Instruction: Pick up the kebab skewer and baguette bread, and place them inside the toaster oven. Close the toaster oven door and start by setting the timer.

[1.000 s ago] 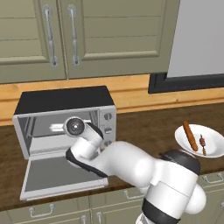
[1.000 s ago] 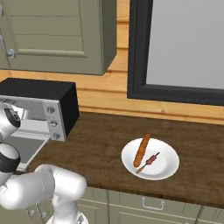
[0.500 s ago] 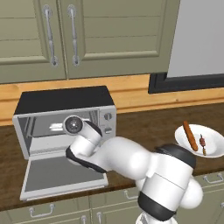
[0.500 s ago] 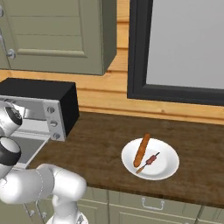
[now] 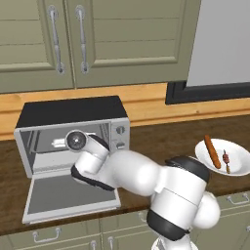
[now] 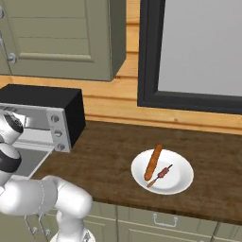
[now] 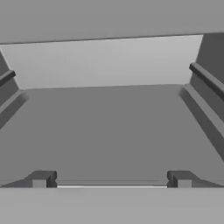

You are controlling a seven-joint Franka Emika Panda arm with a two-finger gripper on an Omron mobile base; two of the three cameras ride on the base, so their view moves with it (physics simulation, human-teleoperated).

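Hand: the hand [image 7: 111, 180] is sitting spread wide with nothing between its tips, pointing into the bare cavity of the toaster oven [image 5: 73, 141]; in the left base view the wrist is standing at the mouth of the oven, above the dropped door.
Toaster oven door: the toaster oven door [image 5: 53, 195] is lying flat and open on the counter [image 6: 108, 146], so the oven is standing ready to receive food.
Food: the baguette bread [image 6: 152, 162] and the kebab skewer [image 6: 160, 174] are both lying on the white plate [image 6: 182, 182], well apart from the oven, off to the arm's right; neither is inside yet.
Step in hand: to my eye the arm needs to be backing out of the oven and swinging right toward the plate for the first pick.
Doing it well: I would be drawing the hand straight out and up so it is clearing the open door, then coming down over one item with the tips straddling its short width, taking care not to nudge the other, since the two are lying just beside each other.
Hard to make out: the hand itself is masked by the wrist in the left base view; the skewer's chunks are showing too small to count; the oven's left part is running off the edge of the right base view.
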